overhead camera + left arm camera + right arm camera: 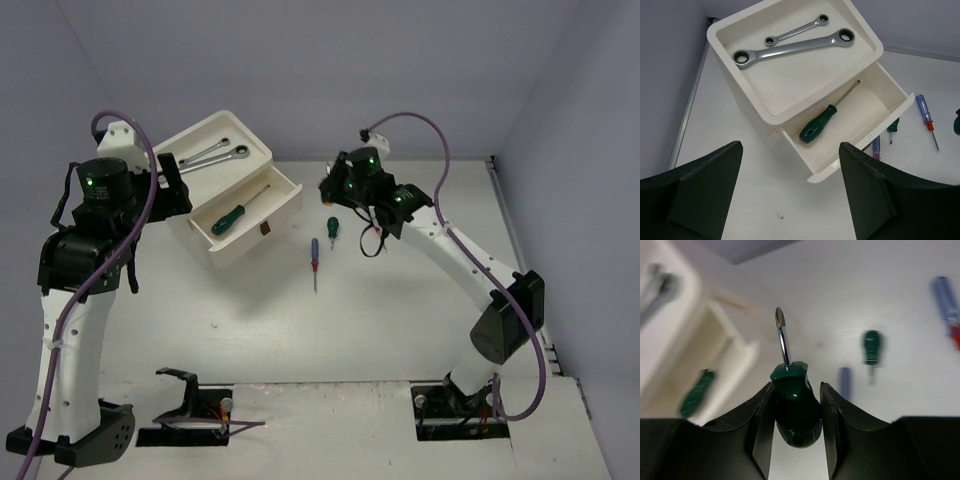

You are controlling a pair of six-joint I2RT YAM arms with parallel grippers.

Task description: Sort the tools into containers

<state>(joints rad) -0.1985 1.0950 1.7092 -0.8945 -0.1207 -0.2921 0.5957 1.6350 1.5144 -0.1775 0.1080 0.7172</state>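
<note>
The left end effector gapes wide; the right end effector grips.

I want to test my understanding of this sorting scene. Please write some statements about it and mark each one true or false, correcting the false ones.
1. Two silver wrenches lie in the top tray. True.
2. The drawer is shut. False: it stands pulled open, with a long green-handled screwdriver inside.
3. The right end effector grips a stubby green-handled screwdriver. True.
4. The left end effector holds a wrench. False: it is open and empty.
</note>
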